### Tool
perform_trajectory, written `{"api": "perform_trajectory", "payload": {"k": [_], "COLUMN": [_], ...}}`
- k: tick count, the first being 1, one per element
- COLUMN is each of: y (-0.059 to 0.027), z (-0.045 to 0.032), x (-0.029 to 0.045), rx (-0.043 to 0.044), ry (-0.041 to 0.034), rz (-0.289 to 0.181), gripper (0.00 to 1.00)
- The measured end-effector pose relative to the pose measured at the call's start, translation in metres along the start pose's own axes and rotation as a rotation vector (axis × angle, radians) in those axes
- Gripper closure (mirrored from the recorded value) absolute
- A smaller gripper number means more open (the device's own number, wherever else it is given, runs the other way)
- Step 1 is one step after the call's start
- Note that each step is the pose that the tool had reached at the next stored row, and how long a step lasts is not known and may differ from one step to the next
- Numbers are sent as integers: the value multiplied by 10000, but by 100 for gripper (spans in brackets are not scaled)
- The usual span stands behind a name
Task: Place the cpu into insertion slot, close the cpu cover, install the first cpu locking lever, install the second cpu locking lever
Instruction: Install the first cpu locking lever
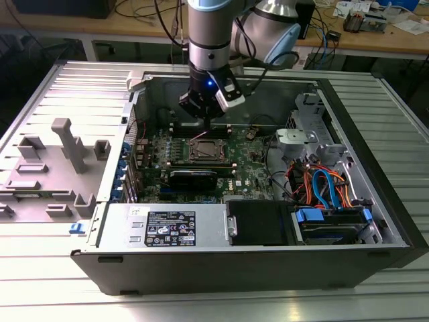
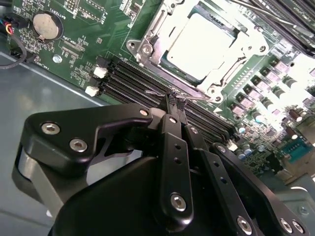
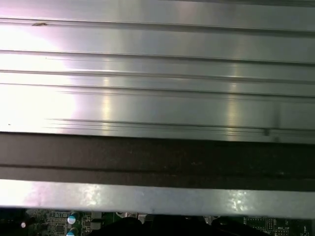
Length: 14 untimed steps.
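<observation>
The cpu [image 2: 202, 42], pale silver on top, lies in the insertion slot [image 1: 203, 150] on the green motherboard. The cpu cover [image 2: 151, 38], a silver frame, lies flat around it. My gripper [image 2: 174, 101] hovers just beside the socket's edge, over the black memory slots, with its black fingers [image 2: 170, 125] pressed together. A thin wire locking lever [image 2: 156, 92] slants up and away from that socket edge right at the fingertips; whether they touch it I cannot tell. In the exterior view the gripper [image 1: 204, 121] hangs just behind the socket inside the open computer case.
Black memory slots [image 2: 123, 81] and a coin battery [image 2: 44, 24] lie near the fingers. Case walls [image 1: 137, 100] enclose the board. A drive bay with orange and blue cables [image 1: 325, 188] fills the exterior view's right. Grey fixtures [image 1: 67, 144] stand on the ribbed table [image 3: 157, 73].
</observation>
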<state>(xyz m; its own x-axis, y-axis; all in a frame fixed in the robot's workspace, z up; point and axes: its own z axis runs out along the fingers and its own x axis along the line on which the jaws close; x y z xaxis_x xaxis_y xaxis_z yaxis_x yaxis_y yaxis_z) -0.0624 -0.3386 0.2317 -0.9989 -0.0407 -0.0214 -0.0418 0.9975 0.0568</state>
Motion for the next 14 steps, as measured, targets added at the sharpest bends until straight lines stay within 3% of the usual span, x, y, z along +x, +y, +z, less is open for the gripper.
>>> {"api": "perform_trajectory", "payload": {"k": [5,14], "y": [-7,-24], "z": [81,115], "x": [-67,-129], "rx": [4,4], "ry": [2,-1], "rz": [-9,-11], "gripper": [89,89]}}
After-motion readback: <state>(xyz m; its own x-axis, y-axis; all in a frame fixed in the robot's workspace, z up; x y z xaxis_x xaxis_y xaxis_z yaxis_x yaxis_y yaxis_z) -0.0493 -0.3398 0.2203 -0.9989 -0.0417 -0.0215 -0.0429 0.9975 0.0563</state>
